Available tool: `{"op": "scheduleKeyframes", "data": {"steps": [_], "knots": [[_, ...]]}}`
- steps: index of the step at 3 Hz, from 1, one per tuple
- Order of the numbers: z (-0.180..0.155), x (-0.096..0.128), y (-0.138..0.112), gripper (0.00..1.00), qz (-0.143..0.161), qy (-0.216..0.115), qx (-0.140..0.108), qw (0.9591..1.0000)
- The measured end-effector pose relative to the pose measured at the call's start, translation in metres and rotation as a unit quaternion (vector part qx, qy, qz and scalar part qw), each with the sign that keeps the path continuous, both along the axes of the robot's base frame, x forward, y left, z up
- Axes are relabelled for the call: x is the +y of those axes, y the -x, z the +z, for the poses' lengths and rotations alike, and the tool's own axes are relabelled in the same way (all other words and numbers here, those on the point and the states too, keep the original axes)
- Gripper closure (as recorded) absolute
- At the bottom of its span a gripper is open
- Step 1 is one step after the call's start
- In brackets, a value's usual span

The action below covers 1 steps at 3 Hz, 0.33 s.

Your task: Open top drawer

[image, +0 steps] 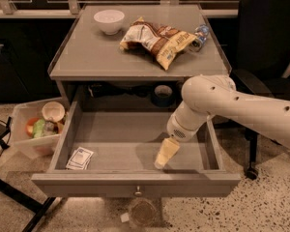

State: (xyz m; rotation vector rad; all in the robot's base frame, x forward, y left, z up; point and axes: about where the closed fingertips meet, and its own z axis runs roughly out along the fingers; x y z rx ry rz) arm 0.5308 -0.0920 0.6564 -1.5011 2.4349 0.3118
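The top drawer [135, 183] is a wide grey drawer with a flat front and one small round silver knob [138, 193] at its centre. It stands pulled far out from under the grey table. My gripper [162, 157] reaches down from the white arm at the right, inside the drawer near the front wall, right of centre and above the knob. A small white card [80, 158] lies on the drawer floor at the front left.
On the table top [87, 57] stand a white bowl [109, 20], a chip bag [157, 38] and a bottle [199, 35]. A clear bin [36, 127] with a cup and food sits on the floor at left. A black office chair [266, 47] stands at right.
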Motion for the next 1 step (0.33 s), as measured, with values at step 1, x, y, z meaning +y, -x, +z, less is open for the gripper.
{"op": "scheduleKeyframes", "data": {"steps": [1], "knots": [[0.0000, 0.0000, 0.0000, 0.00, 0.000, 0.000, 0.000, 1.0000]]}}
